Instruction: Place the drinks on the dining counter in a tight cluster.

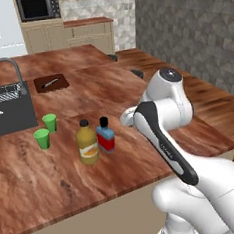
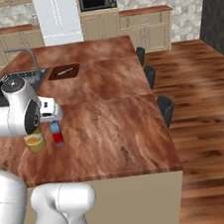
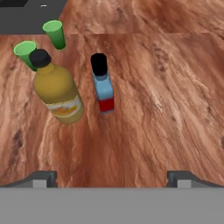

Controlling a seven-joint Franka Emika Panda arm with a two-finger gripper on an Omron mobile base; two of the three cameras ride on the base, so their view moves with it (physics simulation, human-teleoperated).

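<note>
The claw (image 3: 112,177) hangs spread and empty above the bench (image 3: 166,96). Amber bottle (image 3: 57,89) and flask (image 3: 102,85) stand close; bring the next drink beside them without knocking either.

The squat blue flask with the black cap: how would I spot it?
Find the big reddish-brown wood-grain island counter with the dark sink. Near its front edge two bottles stand side by side, upright. The squat blue flask has a red label; its neighbour, the amber-yellow bottle, is fatter.
</note>
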